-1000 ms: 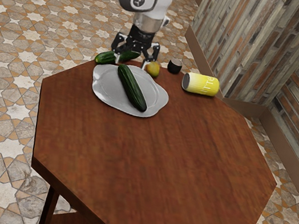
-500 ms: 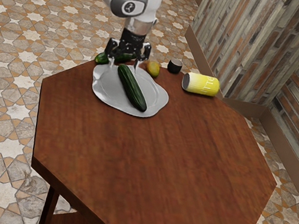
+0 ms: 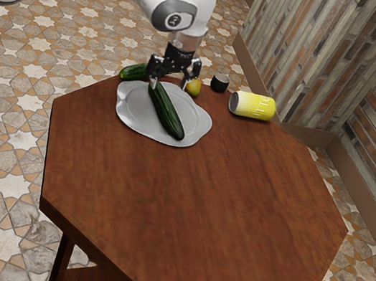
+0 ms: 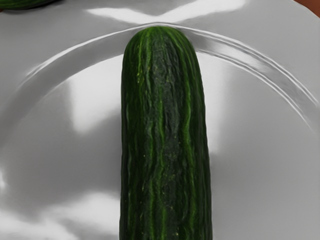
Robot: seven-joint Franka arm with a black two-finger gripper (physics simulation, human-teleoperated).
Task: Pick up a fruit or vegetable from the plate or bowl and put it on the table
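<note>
The big green cucumber [image 3: 169, 114] is lying on the shiny gray plate [image 3: 195, 121]. The plate sits on the brown table [image 3: 197, 215], near its far edge, toward the exterior view's left corner. The black tool [image 3: 169, 86] is above the plate, at the end of the cucumber by the table's far edge. Its two fingers are spread wide and are not pinching anything. I can't tell if one of them touches the cucumber. In the wrist view, the cucumber's round end reaches the ring inside the plate. Another cucumber [image 3: 133, 72] lies behind the plate, close to the table's far edge. A yellow-green fruit [image 3: 194, 88] is along that edge too, partly behind the tool. Next comes a little black thing [image 3: 219, 83], and then a yellow can [image 3: 254, 106] on its side, toward the exterior view's right.
</note>
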